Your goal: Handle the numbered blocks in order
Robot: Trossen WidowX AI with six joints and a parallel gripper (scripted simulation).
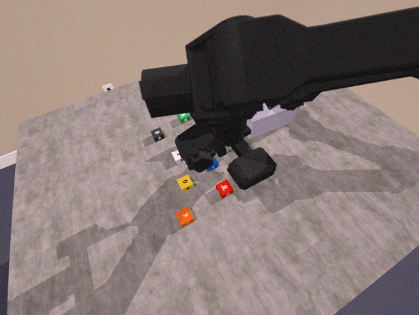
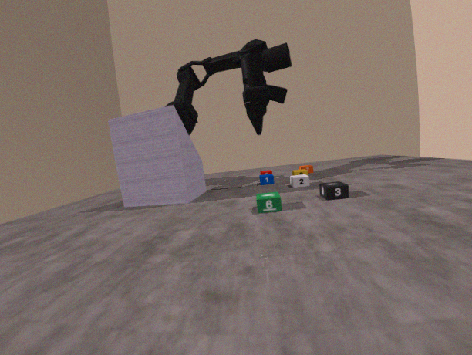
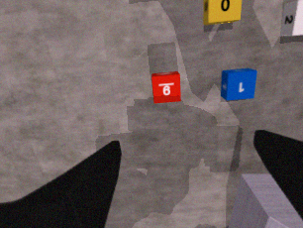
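My gripper [image 1: 224,174] [image 2: 258,133] [image 3: 185,142] is open and empty, above the table. In the wrist view the yellow 0 block [image 1: 185,183] [image 2: 299,172] [image 3: 223,11], blue 1 block [image 1: 213,166] [image 2: 266,180] [image 3: 239,84] and red block [image 1: 224,189] [image 2: 266,172] [image 3: 166,87] lie beyond the fingertips. Red's barred digit appears to be 9. A finger partly hides blue in the top view. The white 2 block [image 1: 177,156] [image 2: 299,181] [image 3: 297,20], black 3 block [image 1: 157,134] [image 2: 334,191], green 6 block [image 1: 183,118] [image 2: 268,203] and orange 7 block [image 1: 185,216] [image 2: 307,169] rest on the table.
A large lilac block [image 1: 272,123] [image 2: 154,158] [image 3: 257,198] stands near the arm; its edge shows below the fingertips in the wrist view. A small white item [image 1: 107,87] with a dark mark is by the table's far edge. Arm shadows cross the table.
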